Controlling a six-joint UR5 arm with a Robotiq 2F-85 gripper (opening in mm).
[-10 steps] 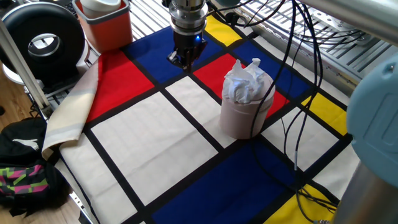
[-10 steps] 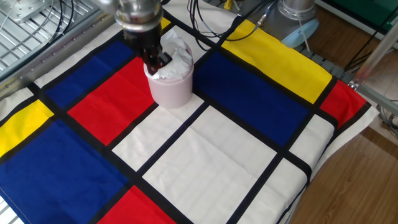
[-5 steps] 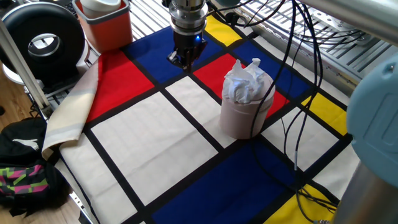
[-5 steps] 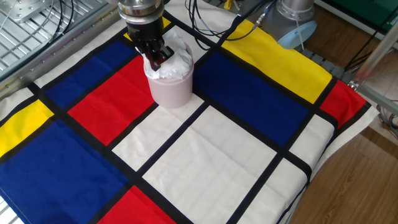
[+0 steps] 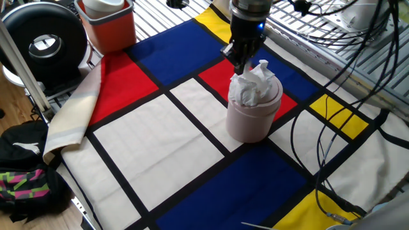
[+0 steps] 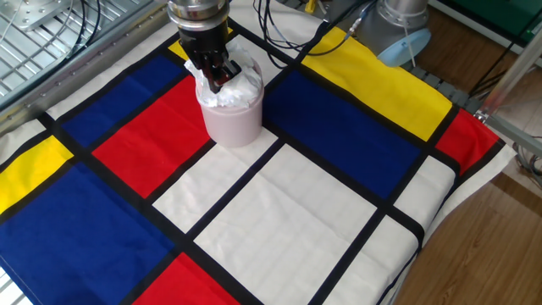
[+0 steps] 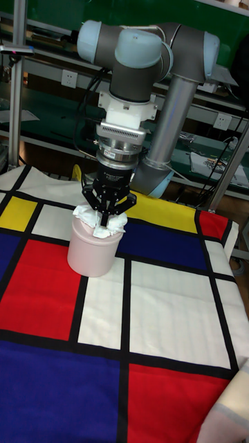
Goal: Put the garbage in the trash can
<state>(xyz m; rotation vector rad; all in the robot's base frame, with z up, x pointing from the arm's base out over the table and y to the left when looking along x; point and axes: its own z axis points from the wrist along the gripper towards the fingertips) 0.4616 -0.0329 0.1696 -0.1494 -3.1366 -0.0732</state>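
Observation:
The trash can [image 5: 251, 119] [image 6: 231, 119] [image 7: 91, 253] is a pale pink cylinder standing upright on the checked cloth. The garbage [image 5: 255, 86] [image 6: 238, 85] [image 7: 113, 225], a crumpled white tissue wad, sits in the can's open top and bulges above the rim. My gripper [image 5: 242, 66] [image 6: 217, 80] [image 7: 104, 217] hangs straight down over the far side of the can. Its fingers are drawn together, and their tips touch the top of the wad. The tissue hides whether any of it is pinched between them.
A red-orange square bin [image 5: 107, 24] with a white insert stands at the far left corner, beside a black round device [image 5: 43, 43]. Cables [image 5: 323, 137] trail over the cloth to the right of the can. The cloth's edge [image 6: 440, 212] drops off to the wooden floor.
In the other fixed view the gripper has lowered slightly toward the wad, while can and tissue stay put. One fixed view showed it left of the can earlier; now it is at the can.

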